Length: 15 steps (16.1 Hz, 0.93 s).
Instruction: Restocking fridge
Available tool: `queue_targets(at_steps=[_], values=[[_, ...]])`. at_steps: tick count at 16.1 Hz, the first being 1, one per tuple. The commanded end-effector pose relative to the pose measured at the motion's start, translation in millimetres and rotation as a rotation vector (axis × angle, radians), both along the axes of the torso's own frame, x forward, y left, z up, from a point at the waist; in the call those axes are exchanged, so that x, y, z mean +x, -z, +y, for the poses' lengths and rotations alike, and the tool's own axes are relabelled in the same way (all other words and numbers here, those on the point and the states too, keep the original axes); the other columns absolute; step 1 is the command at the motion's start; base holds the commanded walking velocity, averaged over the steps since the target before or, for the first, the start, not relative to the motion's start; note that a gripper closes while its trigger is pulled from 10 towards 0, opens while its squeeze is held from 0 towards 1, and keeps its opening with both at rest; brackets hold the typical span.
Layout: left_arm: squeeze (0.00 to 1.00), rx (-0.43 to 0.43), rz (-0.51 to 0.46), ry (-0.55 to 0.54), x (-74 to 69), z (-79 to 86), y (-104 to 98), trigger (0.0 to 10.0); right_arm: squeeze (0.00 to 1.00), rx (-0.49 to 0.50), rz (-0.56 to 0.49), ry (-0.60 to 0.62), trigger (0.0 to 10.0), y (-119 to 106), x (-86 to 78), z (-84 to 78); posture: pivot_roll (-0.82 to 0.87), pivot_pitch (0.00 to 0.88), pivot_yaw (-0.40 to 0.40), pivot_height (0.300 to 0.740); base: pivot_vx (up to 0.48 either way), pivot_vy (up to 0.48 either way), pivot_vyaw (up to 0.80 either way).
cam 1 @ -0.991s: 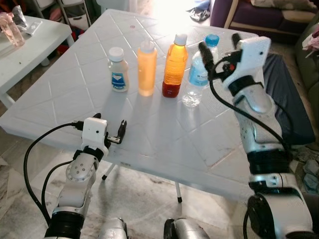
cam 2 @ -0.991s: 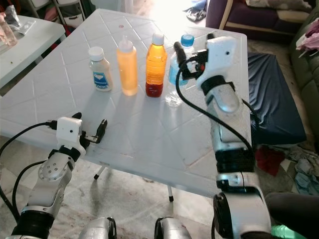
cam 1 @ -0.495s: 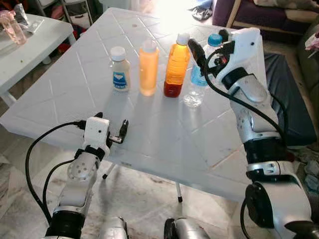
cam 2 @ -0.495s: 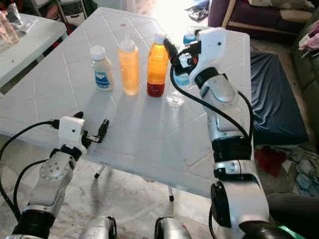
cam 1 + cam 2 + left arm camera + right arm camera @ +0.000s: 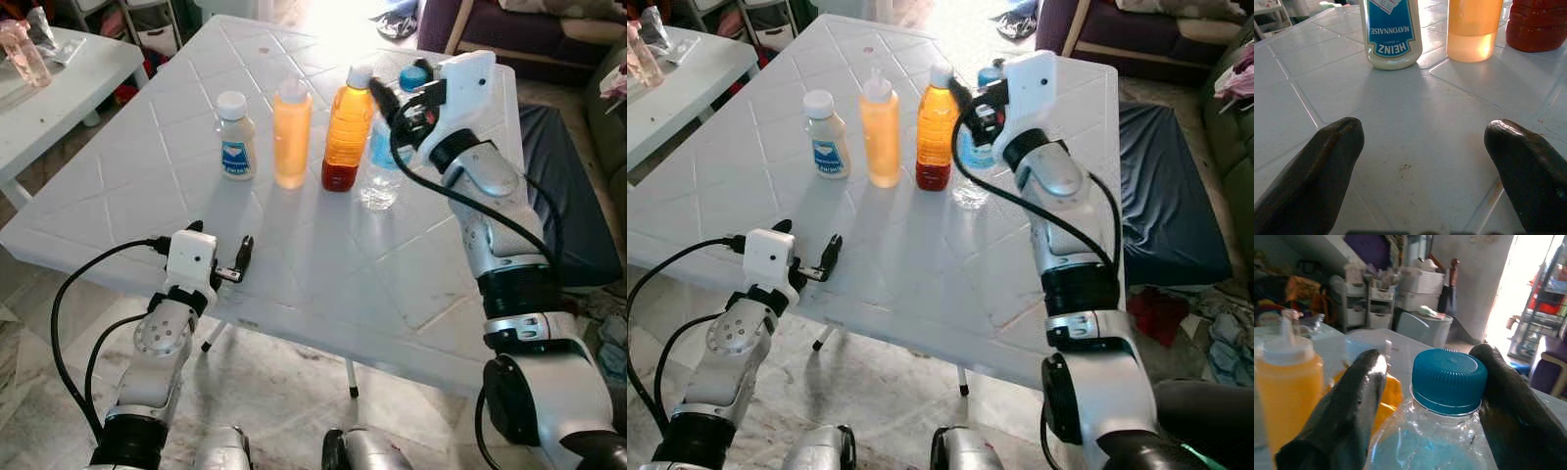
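Now right pincer [image 5: 1425, 396] spread astride water bottle [image 5: 1447, 382] cap; left pincer [image 5: 1425, 171] spread near table edge [image 5: 294, 328].

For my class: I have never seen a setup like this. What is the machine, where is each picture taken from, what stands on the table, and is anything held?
This is a humanoid robot with two silver arms, each ending in a two-fingered black pincer. Two pictures come from its head, looking down; the other two from cameras on its wrists.

On the white table stand a mayonnaise bottle, a yellow squeeze bottle, an orange juice bottle and a water bottle with a blue cap.

The left pincer rests open at the near table edge, holding nothing. The right pincer is open, with one finger on each side of the water bottle's cap, not yet gripping it.
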State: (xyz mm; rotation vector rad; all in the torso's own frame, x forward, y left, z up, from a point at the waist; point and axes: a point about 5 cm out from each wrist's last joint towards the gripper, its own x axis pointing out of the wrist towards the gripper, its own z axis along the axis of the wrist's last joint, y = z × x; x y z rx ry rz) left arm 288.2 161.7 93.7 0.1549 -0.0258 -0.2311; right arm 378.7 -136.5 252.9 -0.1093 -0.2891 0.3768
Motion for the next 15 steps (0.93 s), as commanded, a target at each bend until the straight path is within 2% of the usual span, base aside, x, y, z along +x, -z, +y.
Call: queue_targets(at_steps=[1,9,12,14,15], values=[[0.0,0.009,0.009,0.003,-1.9,-1.5,1.8,10.0,0.0,-0.009,0.068,0.025,0.0,11.0,3.1,-3.8,0.06,0.146,-0.038,0.74,0.0,0.0,0.0],[0.0,0.011,0.019,0.002,-1.7,-1.5,3.3,10.0,0.0,-0.006,0.132,0.044,0.0,20.3,0.6,-0.7,0.06,0.145,-0.036,0.74,0.0,0.0,0.0],[0.0,-0.013,0.021,-0.048,-2.8,5.8,3.2,10.0,0.0,0.01,0.156,0.112,0.0,25.2,-4.9,-3.4,0.07,0.144,-0.041,0.74,0.0,0.0,0.0],[0.0,-0.053,0.044,-0.099,-3.4,10.0,5.2,10.0,0.0,0.027,0.101,0.111,0.0,16.5,-20.5,6.2,0.07,0.146,-0.047,0.74,0.0,0.0,0.0],[0.0,-0.057,0.056,-0.1,-5.5,10.4,7.9,10.0,0.0,0.085,0.085,0.092,0.0,16.1,-33.6,15.0,0.07,0.146,-0.047,0.74,0.0,0.0,0.0]])
